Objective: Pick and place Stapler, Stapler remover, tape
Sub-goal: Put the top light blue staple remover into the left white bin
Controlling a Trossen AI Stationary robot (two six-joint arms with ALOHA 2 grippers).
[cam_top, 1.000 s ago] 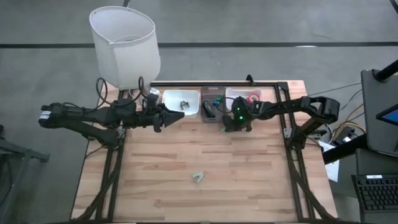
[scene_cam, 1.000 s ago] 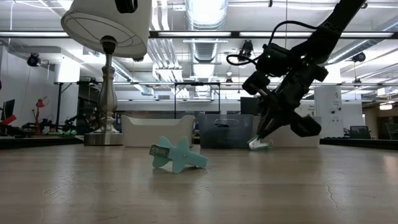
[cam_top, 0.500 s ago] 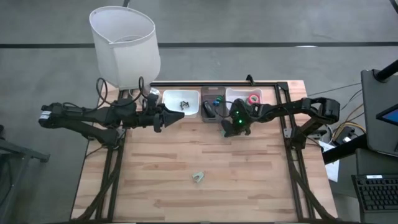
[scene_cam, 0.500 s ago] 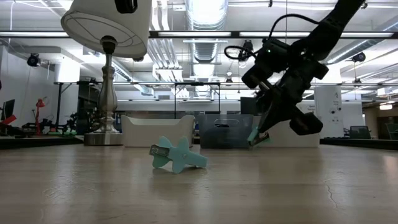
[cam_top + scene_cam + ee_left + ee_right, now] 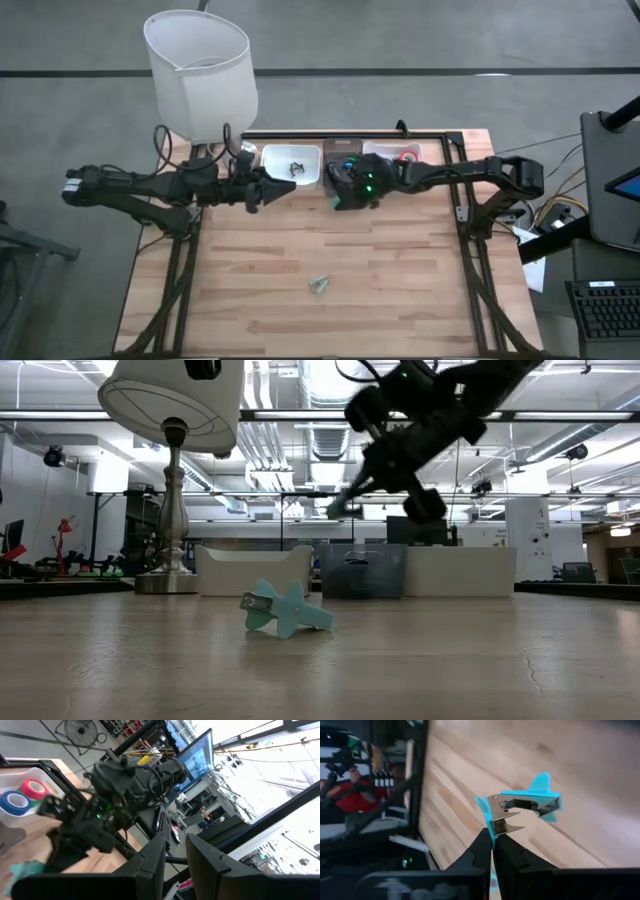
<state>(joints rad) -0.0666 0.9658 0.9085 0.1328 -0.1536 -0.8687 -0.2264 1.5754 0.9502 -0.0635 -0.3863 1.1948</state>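
Stapler remover (image 5: 525, 805) pinched in right gripper's (image 5: 492, 840) closed tips, above dark bin (image 5: 365, 570); left gripper (image 5: 270, 190) nearby, parted.

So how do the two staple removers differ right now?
The held remover is clamped in the shut right gripper, raised in the air near the bins. The loose remover lies on the table, untouched. Both are teal with metal claws.

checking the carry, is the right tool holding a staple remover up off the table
Yes, the right tool pinches a teal staple remover well above the table.
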